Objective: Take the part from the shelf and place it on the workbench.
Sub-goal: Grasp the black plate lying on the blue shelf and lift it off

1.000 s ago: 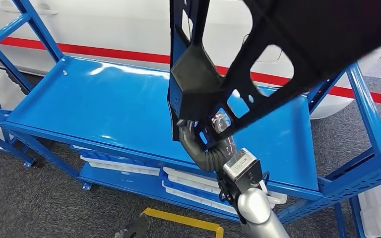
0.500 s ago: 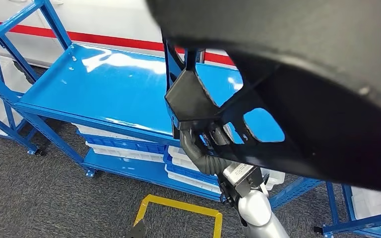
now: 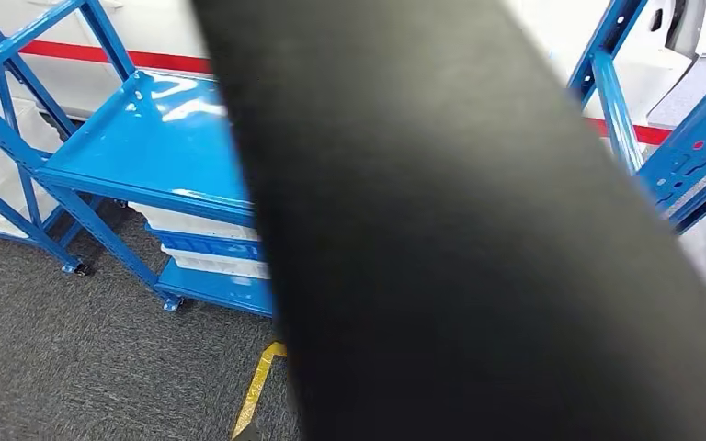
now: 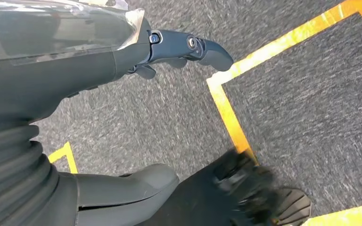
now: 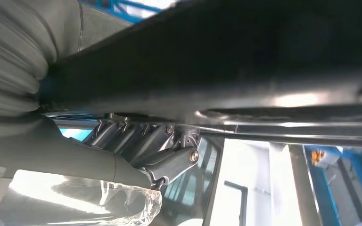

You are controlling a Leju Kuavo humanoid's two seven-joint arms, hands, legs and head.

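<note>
Part (image 3: 478, 248): black, large, close before the head camera as a blurred dark band running from the upper middle to the lower right and covering most of that view; in the right wrist view its dark underside (image 5: 245, 61) spans the frame, with a glossy edge catching light. Right hand (image 5: 136, 150): fingers (image 5: 122, 136) curled up against the part's underside and clamped on it, thumb alongside; a crinkled clear film lies over the hand's cover. The part is thus off the shelf and carried in the right hand. Shelf (image 3: 161, 147): blue steel frame with a glossy blue deck, to the left behind the part; white trays (image 3: 198, 225) stacked on blue ledges beneath the deck; further blue uprights (image 3: 689, 138) at right. Car body behind: white with a red stripe (image 3: 161, 62). Left hand (image 4: 136, 56): hangs over the floor, dark fingers (image 4: 202, 47) stretched out and apart from the thick thumb, holding nothing. Floor (image 4: 160, 113): grey carpet marked with yellow tape lines (image 4: 231, 113); the same yellow line (image 3: 257, 390) shows in the head view near the shelf's foot.
</note>
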